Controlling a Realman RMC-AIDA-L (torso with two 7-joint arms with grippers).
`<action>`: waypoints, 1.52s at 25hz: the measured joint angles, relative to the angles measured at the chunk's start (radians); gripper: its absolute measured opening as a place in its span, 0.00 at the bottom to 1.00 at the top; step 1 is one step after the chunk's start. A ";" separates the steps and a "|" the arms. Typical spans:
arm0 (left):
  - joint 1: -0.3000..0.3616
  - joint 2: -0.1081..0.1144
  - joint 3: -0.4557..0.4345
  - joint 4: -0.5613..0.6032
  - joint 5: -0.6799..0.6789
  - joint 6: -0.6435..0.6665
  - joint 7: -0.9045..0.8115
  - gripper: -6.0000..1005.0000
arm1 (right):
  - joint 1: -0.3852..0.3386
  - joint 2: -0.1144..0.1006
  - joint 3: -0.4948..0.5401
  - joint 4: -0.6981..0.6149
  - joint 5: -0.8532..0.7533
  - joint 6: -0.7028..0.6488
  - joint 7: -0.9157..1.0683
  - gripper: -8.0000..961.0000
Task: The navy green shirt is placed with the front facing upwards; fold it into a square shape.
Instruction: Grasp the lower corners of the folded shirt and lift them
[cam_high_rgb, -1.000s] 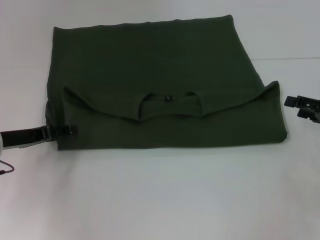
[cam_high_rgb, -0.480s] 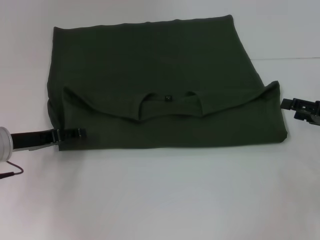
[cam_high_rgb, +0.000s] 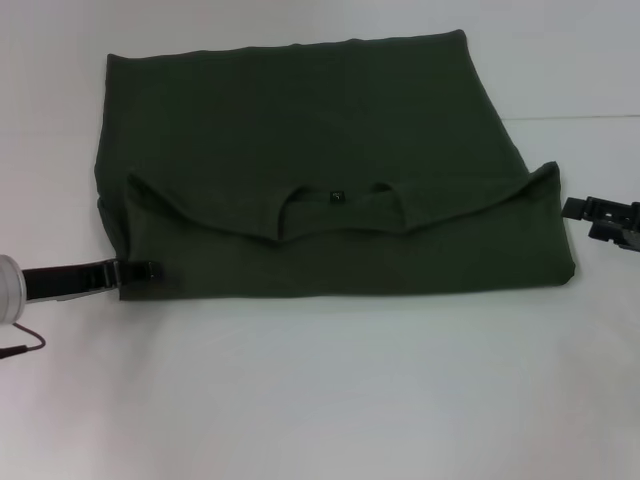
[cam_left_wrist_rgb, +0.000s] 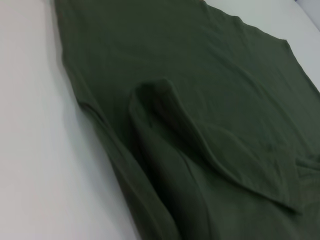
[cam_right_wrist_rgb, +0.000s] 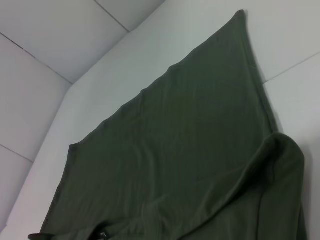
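We see the shirt (cam_high_rgb: 310, 170) lying flat on the white table (cam_high_rgb: 330, 390), partly folded: its near part is turned over onto the rest, so the neckline (cam_high_rgb: 340, 212) with its small dark label (cam_high_rgb: 337, 196) faces us near the middle. The folded edge runs along the side closest to us. Our left gripper (cam_high_rgb: 140, 270) reaches in low from the left and sits at the shirt's near left corner, touching the cloth; we cannot tell how its jaws stand. Our right gripper (cam_high_rgb: 600, 212) rests just beside the shirt's right edge, apart from it, jaws also unclear.
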 joint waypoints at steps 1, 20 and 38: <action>0.000 -0.001 0.002 0.000 0.000 -0.003 0.002 0.74 | -0.001 0.000 0.001 0.000 0.000 -0.001 0.000 0.84; 0.000 -0.008 0.024 0.002 0.000 -0.024 0.015 0.03 | 0.009 -0.006 -0.006 -0.026 -0.012 -0.036 0.020 0.84; 0.004 -0.008 0.025 0.008 -0.004 -0.015 0.033 0.03 | 0.219 -0.044 -0.014 -0.254 -0.643 -0.127 0.541 0.84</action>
